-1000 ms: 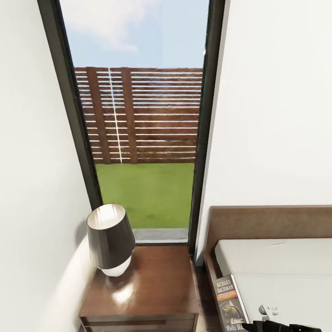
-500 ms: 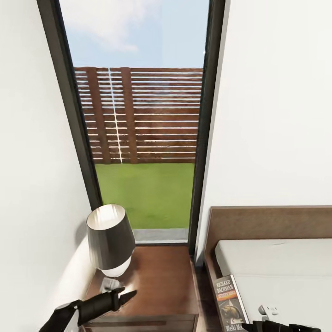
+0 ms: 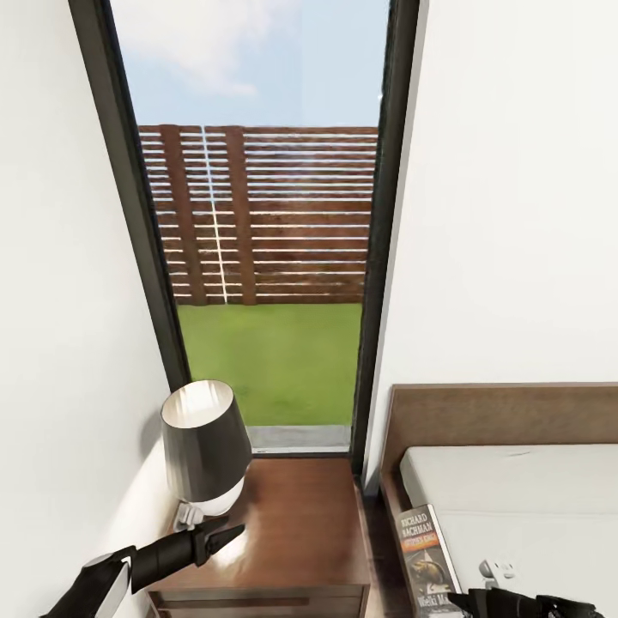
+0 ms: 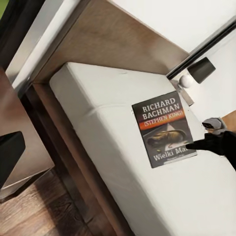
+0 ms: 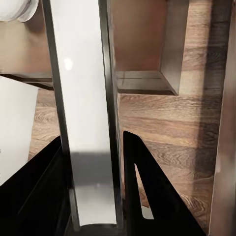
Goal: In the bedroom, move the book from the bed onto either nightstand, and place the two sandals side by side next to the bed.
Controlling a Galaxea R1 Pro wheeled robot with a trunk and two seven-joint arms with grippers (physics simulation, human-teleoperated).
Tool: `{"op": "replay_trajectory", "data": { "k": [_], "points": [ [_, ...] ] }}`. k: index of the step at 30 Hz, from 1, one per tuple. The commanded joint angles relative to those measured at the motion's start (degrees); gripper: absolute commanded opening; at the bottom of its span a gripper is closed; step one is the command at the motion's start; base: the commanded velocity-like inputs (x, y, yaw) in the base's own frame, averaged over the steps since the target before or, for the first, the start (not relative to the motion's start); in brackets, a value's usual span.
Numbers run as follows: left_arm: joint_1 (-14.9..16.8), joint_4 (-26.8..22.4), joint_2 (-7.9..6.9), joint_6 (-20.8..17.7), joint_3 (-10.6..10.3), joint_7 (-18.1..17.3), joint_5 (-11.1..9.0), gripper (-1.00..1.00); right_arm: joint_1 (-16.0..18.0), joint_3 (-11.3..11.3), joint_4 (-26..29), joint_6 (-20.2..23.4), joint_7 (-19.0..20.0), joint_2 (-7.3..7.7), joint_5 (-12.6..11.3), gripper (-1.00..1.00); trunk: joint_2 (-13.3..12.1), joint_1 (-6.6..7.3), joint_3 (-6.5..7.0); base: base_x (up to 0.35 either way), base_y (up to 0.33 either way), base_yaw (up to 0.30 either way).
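Paperback book (image 3: 425, 558), dark-covered with an orange band and white "Richard Bachman" lettering over a murky picture, is held up in the air by the right gripper. The right gripper (image 3: 481, 601) has its black fingers either side of the book's edge, pinching it. The left gripper (image 3: 219, 539) hovers over the glossy nightstand beside the lamp (image 3: 204, 446); whether its fingers are parted I cannot tell.
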State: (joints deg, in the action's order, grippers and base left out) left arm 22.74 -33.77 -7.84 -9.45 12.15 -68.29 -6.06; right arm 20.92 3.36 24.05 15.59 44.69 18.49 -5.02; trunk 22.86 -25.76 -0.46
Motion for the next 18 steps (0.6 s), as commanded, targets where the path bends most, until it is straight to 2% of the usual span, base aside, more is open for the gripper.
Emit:
{"op": "replay_trajectory", "data": {
  "k": [1,2,4,5,8,11,14,16,17,18],
  "points": [
    [0.02,0.01,0.01,-0.59,0.05,-0.21,-0.19,1.0,0.0,0.07,1.58,1.01,0.44,0.04,-0.33,-1.0,0.06,-0.02,-0.05,0.0,0.0,0.0],
    [0.02,0.06,0.08,-0.58,-0.08,-0.16,-0.14,1.0,0.01,0.07,6.98,4.38,1.3,0.09,-0.33,-1.0,0.06,-0.02,-0.05,0.0,0.0,0.0],
    [0.02,0.08,0.2,-0.56,-0.19,0.11,-0.11,1.0,0.0,0.08,14.23,12.13,1.96,0.16,-0.34,-1.0,0.06,-0.02,-0.05,0.0,0.0,0.0],
    [0.02,0.09,0.22,-0.56,-0.21,0.22,-0.11,1.0,0.0,0.1,16.06,14.41,2.05,0.19,-0.34,-1.0,0.06,-0.02,-0.05,0.0,0.0,0.0],
    [0.02,0.15,0.27,-0.54,-0.26,1.09,-0.04,1.0,0.0,0.09,25.74,25.18,2.32,0.22,-0.38,-1.0,0.06,-0.02,-0.05,0.0,0.0,0.0],
    [0.02,0.17,0.29,-0.56,-0.28,1.53,-0.07,1.0,0.01,0.08,31.29,28.57,2.42,0.16,-0.44,-1.0,0.06,-0.02,-0.05,0.0,0.0,0.0],
    [0.02,0.19,0.34,-0.56,-0.33,1.72,-0.08,1.0,0.0,-0.14,35.6,35.04,2.42,-0.16,-1.77,-1.0,0.06,-0.02,-0.05,0.0,0.0,0.0],
    [0.03,0.19,0.33,-0.56,-0.34,1.74,-0.09,1.0,0.1,-0.46,36.55,38.77,2.37,-1.76,-4.05,-1.0,0.06,-0.02,-0.05,0.0,0.0,0.0],
    [0.03,0.19,0.31,-0.56,-0.32,1.75,-0.09,1.0,0.15,-0.51,36.62,39.45,2.33,-3.86,-5.09,-1.0,0.06,-0.02,-0.05,0.0,0.0,0.0],
    [0.02,0.19,0.3,-0.57,-0.31,1.75,-0.09,1.0,0.22,-0.52,36.58,39.92,2.31,-6.62,-5.96,-1.0,0.06,-0.02,-0.05,0.0,0.0,0.0]
  ]
}}
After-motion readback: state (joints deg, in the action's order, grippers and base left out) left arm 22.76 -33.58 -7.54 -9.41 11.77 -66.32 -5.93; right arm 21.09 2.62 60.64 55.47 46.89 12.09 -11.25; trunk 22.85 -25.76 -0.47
